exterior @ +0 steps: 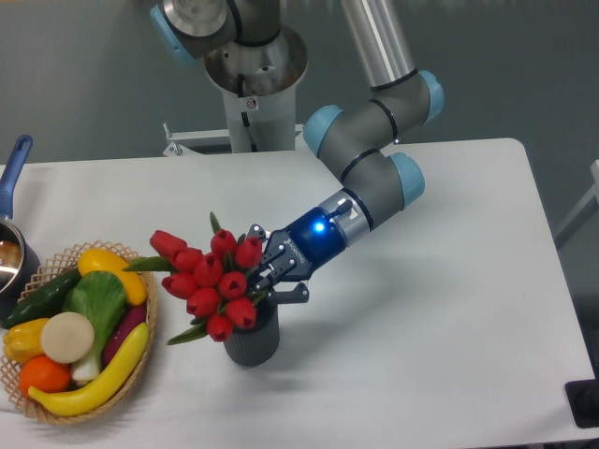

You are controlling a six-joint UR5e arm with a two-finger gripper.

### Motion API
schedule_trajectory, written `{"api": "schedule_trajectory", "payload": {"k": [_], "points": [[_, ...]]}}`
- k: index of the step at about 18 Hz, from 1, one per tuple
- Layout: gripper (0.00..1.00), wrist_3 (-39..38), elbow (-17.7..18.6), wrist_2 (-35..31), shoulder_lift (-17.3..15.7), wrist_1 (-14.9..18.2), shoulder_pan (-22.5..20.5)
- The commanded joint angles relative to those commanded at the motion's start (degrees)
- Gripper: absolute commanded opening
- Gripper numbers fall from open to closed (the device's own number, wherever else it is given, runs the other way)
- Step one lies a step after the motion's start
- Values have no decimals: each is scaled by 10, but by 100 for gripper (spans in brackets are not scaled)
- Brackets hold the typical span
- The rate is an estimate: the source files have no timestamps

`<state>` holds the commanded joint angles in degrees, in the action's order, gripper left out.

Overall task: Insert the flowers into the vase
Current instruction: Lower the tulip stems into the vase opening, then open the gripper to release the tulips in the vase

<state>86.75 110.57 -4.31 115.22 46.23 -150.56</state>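
The flowers (211,279), a bunch of red tulip buds with green leaves, lean to the left over the vase (251,340). Their stems run down into the mouth of that small dark grey ribbed cylinder, which stands upright on the white table. My gripper (269,278) reaches in from the right and is shut on the flowers just above the vase's rim. The buds hide most of the vase's mouth and part of my fingers.
A wicker basket (140,374) of colourful fruit and vegetables sits at the left, close to the flowers. A pot with a blue handle (13,174) is at the far left edge. The shiny metal robot pedestal (253,84) stands behind the table.
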Motion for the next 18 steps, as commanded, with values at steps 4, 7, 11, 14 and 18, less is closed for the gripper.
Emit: {"api": "schedule_trajectory", "payload": {"k": [4,7,11,14,18], "points": [[42,1,1,0,-1,-1,-1],[45,1,1,0,-2,-2,-3],[66,1,1,0,-3,-3,-4],[100,2,2,0,-5,-3,-5],[100,2,1,-1,-6,-3,-6]]}}
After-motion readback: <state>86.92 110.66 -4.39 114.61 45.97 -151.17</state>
